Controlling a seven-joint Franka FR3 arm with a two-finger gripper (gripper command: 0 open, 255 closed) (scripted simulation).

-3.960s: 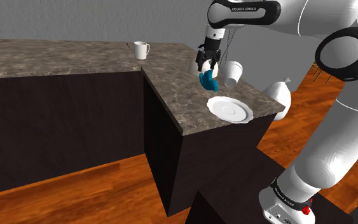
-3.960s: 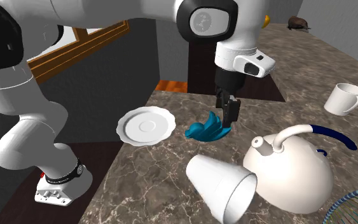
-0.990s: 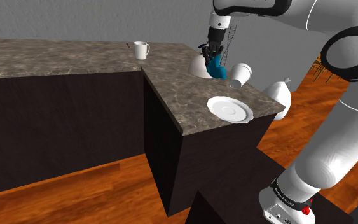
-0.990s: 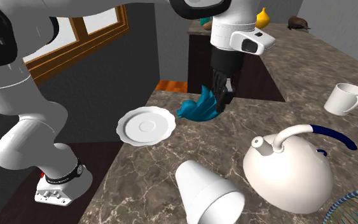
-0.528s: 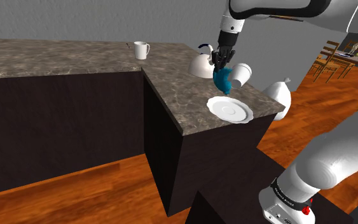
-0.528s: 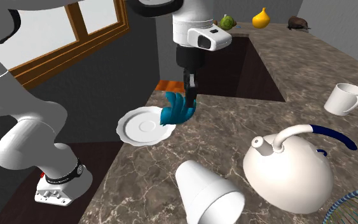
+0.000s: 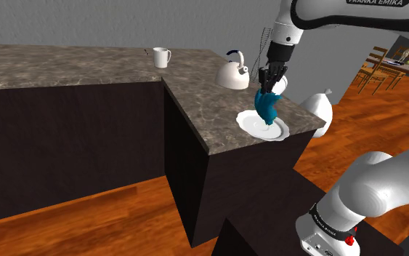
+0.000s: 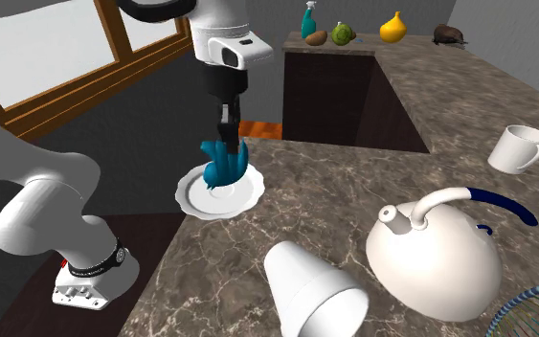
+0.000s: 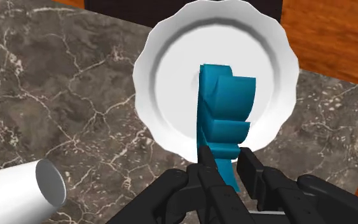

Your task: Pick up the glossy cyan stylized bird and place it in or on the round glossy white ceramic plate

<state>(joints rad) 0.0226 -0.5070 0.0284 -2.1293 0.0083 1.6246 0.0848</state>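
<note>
The gripper [image 8: 225, 124] pinches the top of the cyan bird [image 8: 224, 165] between its black fingers and holds it upright over the middle of the scalloped white plate [image 8: 248, 196]; whether the bird's lower end touches the plate cannot be told. In the second exterior view the plate sits at a corner of the marble counter [image 8: 353, 182], its rim close to the edges at 9 and 12 o'clock. From the plate, a tipped white cup [image 8: 315, 287] lies at 5 o'clock and a white kettle [image 8: 435, 254] at 4 o'clock, both well apart, with bare counter at 3 o'clock.
</note>
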